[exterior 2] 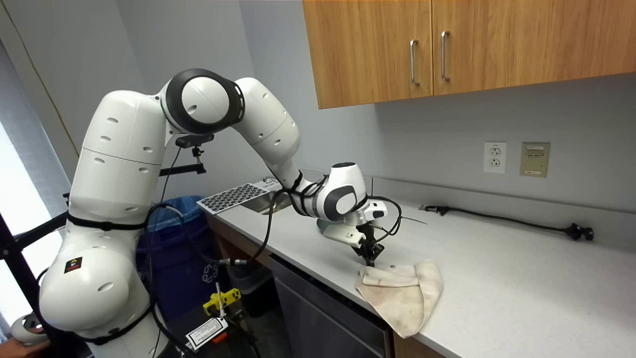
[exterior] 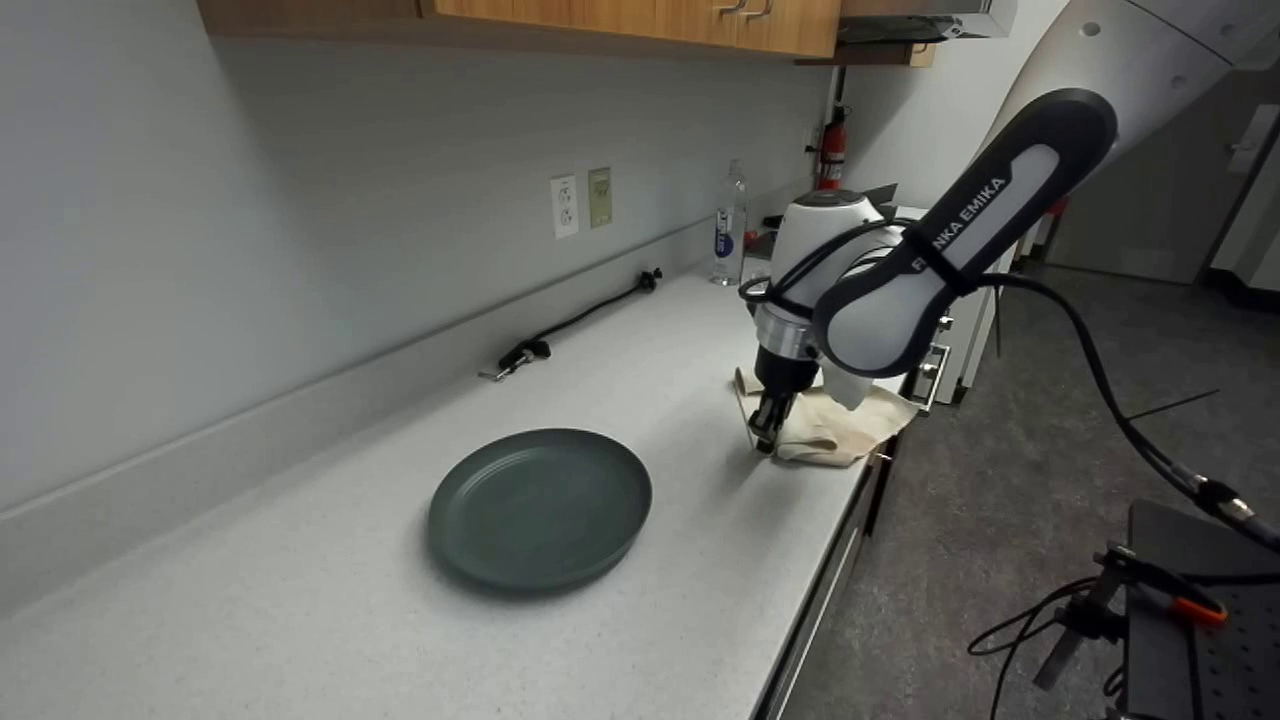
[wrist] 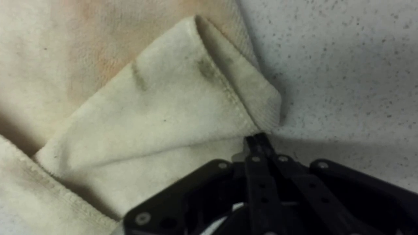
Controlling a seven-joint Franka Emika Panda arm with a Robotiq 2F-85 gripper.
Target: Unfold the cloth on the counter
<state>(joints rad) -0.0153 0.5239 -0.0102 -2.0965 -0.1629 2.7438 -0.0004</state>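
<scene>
The cream-beige cloth (exterior: pixel 850 425) lies wrinkled and partly folded on the white counter (exterior: pixel 300 620). In an exterior view, the cloth (exterior 2: pixel 397 303) has one corner over the counter's front edge and a folded strip on its side toward the gripper. Brown stains and a turned-over flap of the cloth (wrist: pixel 156 107) fill much of the wrist view. My gripper (wrist: pixel 256 138) points down with its fingertips together at the end of that flap's stitched edge. No fabric can be made out between the tips. In both exterior views the gripper (exterior: pixel 766 440) (exterior 2: pixel 369 261) is low at the cloth's edge.
A round dark grey-green plate (exterior: pixel 540 510) stands on the counter near the gripper. By the backsplash lie a black cable with clamps (exterior: pixel 525 353) and a clear bottle (exterior: pixel 730 235). Wooden cabinets (exterior 2: pixel 367 49) hang above. A sink (exterior 2: pixel 266 203) is at the far end.
</scene>
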